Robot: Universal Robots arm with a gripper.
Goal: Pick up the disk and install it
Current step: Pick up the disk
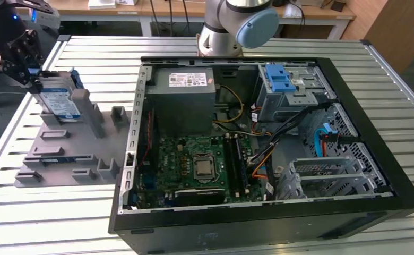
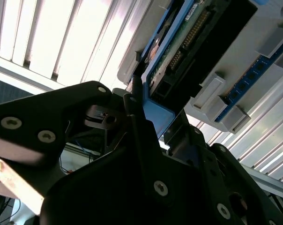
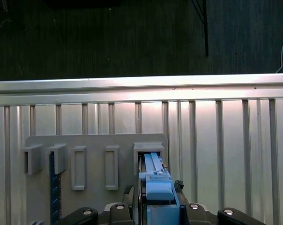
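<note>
The fingers (image 3: 178, 186) stand part open on either side of the disk (image 3: 153, 171) and its blue side rail in the first wrist view. The disk (image 1: 58, 101) stands on edge in a slot of the grey holder (image 1: 65, 154), its upper end between the fingers. Just beside the fingers, the holder's other slots rise as low walls. Past the holder's edge the ribbed desk (image 3: 226, 140) runs open to its rim. The open computer case (image 1: 264, 223) lies well apart. In the second wrist view the black fingers (image 2: 137, 101) hide any contact, and only the disk's circuit-board side (image 2: 188, 37) shows.
</note>
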